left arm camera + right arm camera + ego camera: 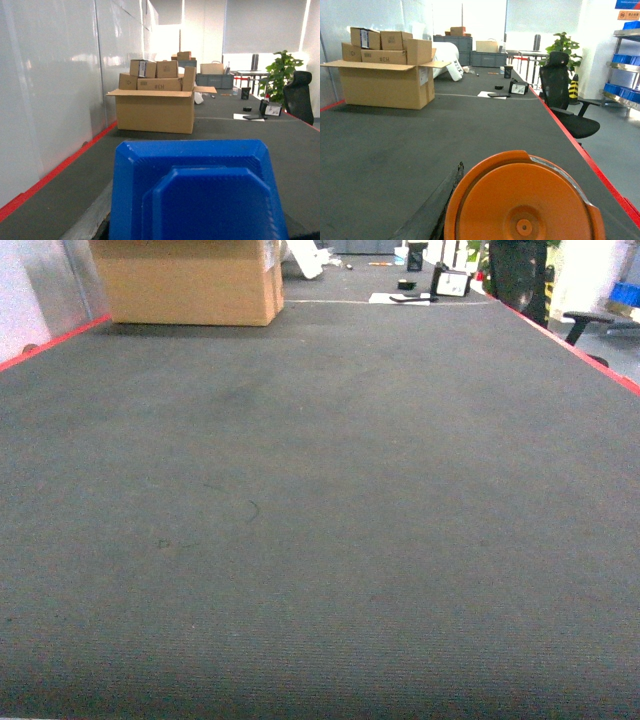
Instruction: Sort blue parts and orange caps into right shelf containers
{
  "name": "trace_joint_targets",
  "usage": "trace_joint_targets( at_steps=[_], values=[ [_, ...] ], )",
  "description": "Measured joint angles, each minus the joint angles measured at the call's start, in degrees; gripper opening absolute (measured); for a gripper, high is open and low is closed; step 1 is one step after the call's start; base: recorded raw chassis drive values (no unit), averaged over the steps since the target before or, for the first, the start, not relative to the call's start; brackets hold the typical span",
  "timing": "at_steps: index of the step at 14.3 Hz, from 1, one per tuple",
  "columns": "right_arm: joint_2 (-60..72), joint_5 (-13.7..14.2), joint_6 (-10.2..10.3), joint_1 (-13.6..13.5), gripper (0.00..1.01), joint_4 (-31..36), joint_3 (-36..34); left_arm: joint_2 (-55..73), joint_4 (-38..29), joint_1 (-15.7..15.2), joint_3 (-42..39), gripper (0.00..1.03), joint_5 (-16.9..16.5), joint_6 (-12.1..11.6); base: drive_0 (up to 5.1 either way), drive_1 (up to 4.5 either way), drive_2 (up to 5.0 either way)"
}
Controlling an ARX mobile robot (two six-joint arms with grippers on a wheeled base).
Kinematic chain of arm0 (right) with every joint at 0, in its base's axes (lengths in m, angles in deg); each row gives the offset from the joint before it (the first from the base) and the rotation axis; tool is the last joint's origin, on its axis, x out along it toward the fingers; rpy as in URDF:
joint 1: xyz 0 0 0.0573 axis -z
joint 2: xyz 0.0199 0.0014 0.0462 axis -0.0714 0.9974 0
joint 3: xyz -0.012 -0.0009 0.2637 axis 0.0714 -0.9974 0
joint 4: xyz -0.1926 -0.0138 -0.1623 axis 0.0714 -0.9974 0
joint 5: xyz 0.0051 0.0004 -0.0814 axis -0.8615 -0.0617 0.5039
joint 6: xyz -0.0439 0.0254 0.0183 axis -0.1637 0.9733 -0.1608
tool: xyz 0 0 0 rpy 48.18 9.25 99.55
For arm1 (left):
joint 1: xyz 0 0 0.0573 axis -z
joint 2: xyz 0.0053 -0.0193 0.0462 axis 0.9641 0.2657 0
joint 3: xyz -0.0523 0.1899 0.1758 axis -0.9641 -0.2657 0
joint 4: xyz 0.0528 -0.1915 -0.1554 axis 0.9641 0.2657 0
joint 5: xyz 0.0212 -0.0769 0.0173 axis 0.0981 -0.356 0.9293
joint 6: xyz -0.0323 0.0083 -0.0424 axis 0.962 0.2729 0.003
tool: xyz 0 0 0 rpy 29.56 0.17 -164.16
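A blue part (200,195) fills the bottom of the left wrist view, very close to the camera and lifted above the dark table. My left gripper (200,225) is shut on it, with only a grey finger (92,220) showing at its lower left. An orange cap (520,200), round with a small centre hole, fills the bottom of the right wrist view. My right gripper (520,227) is shut on it, and a dark finger (440,200) shows at its left. The head view shows neither gripper. The shelf (626,60) with blue containers (624,58) stands far right.
An open cardboard box (190,280) with smaller boxes stands at the table's far left. Small dark items (440,282) lie at the far end. Red strips (570,340) mark the table's edges. A black office chair (565,100) and a plant (565,47) stand beyond the right edge.
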Motion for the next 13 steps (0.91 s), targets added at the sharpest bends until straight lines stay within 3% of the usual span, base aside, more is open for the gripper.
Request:
trace_joint_targets(
  at_steps=[1,2,4,6,8,11,12,13],
  values=[
    [0.3,0.0,-0.1,0.0,0.46,0.0,0.0,0.5,0.2,0.1,0.0,0.44,0.0,-0.1,0.0,0.00,0.0],
    [-0.3,-0.3,0.4,0.2,0.46,-3.8,0.5,-0.3,7.8,-0.7,1.2,0.44,-2.3,1.0,0.0,0.00,0.0],
    [-5.0,-3.8,2.4,2.9,0.46,-13.3,-1.3,-4.7,19.0,-3.6,0.4,0.44,-8.7,4.7,0.0,0.00,0.0],
    [-9.3,-6.4,3.5,6.7,0.46,-13.5,-6.3,-8.5,20.2,-6.4,-4.2,0.44,-11.0,6.7,0.0,0.00,0.0],
    [-13.9,-10.8,3.7,10.5,0.46,-13.2,-11.4,-11.5,19.4,-8.9,-8.9,0.44,-14.6,7.6,0.0,0.00,0.0],
    [-19.5,-14.7,4.0,14.6,0.46,-14.0,-16.0,-16.3,19.4,-11.9,-13.1,0.44,-17.0,7.8,0.0,0.00,0.0],
    [-21.2,-15.9,4.1,15.7,0.46,-14.6,-17.3,-18.1,19.9,-15.1,-14.4,0.44,-21.4,7.8,0.0,0.00,0.0],
    [-22.5,-16.9,4.1,16.6,0.46,-15.2,-18.2,-19.1,20.3,-17.6,-15.2,0.44,-23.1,7.8,0.0,0.00,0.0]
  ],
)
